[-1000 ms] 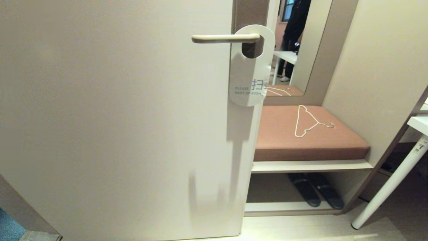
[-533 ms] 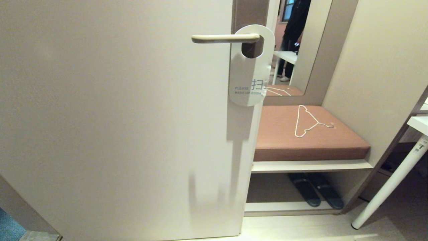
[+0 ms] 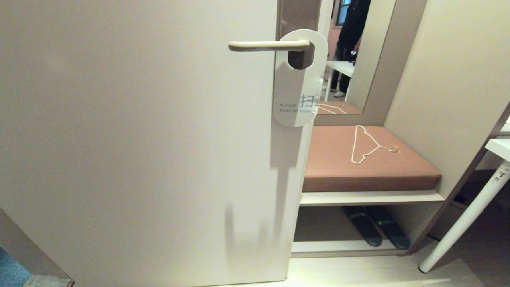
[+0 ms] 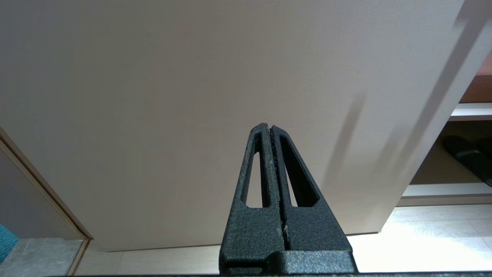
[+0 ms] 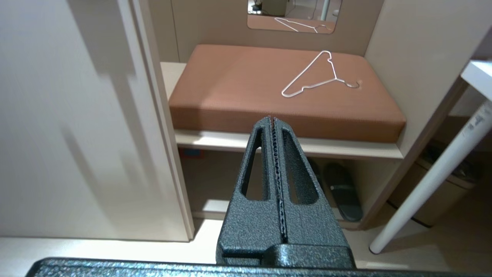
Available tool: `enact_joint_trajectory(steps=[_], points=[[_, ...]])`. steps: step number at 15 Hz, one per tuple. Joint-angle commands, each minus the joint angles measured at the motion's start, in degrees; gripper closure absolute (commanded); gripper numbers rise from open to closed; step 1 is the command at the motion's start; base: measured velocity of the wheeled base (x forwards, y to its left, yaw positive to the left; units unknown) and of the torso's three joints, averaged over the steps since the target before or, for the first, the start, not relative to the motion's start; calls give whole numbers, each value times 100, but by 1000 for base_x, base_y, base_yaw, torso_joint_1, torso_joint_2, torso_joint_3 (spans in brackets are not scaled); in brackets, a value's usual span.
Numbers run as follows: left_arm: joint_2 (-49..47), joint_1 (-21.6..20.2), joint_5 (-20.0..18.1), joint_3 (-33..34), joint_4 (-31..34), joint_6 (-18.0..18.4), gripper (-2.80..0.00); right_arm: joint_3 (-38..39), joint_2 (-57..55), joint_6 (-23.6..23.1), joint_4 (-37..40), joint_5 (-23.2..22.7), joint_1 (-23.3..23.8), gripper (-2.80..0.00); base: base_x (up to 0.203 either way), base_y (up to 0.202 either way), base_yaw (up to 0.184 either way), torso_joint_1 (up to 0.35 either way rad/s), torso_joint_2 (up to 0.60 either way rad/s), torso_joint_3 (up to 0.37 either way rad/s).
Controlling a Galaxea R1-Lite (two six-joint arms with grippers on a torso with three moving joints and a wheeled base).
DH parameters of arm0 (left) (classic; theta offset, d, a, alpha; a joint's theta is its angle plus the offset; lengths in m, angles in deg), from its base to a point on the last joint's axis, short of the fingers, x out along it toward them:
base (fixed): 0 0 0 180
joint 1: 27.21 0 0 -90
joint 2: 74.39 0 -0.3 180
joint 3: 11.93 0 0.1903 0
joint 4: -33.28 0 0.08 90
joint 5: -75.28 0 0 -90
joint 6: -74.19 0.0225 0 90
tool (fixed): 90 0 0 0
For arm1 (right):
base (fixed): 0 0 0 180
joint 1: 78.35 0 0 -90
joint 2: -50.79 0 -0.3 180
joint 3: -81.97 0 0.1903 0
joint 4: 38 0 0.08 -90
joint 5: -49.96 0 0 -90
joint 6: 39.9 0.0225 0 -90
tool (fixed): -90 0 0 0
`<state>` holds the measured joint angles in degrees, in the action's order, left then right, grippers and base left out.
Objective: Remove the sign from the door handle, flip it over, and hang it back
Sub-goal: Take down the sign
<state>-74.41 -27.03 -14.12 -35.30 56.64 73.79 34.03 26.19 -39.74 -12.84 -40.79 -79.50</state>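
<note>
- The flat white card sign (image 3: pixel 298 89) with rounded ends hung by its oval hole on the slim cream lever door handle (image 3: pixel 267 46), its "PLEASE MAKE UP ROOM" face outward, lying against the door's edge.
- It looked light, thin and fairly stiff, likely smooth; the free lower end, clear of the lever, seemed the best place to pinch.
- Only the head view showed sign and handle; neither arm appeared there.
- The left gripper (image 4: pixel 270 129) was clenched empty, facing the bare beige door (image 4: pixel 192 96).
- The right gripper (image 5: pixel 273 120) was likewise clenched empty, facing the brown cushioned bench (image 5: pixel 238 88) and white wire hanger (image 5: pixel 319 77).
</note>
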Motion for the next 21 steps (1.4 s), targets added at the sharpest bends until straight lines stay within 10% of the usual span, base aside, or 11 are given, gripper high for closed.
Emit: enact_joint_trajectory(steps=[1,8,17,21], points=[[2,-1,2,0,0,-4,0,-177,-898,4,-218,-6,-1,0,0,0,0,0,0,0],[2,-1,2,0,0,-4,0,-1121,-3351,49,-1565,-322,25,0,0,0,0,0,0,0],[2,-1,2,0,1,-4,0,-3198,-5473,101,-1745,-4929,333,0,0,0,0,0,0,0],[2,-1,2,0,0,-4,0,-3815,-6106,69,-1790,-6235,326,0,0,0,0,0,0,0]])
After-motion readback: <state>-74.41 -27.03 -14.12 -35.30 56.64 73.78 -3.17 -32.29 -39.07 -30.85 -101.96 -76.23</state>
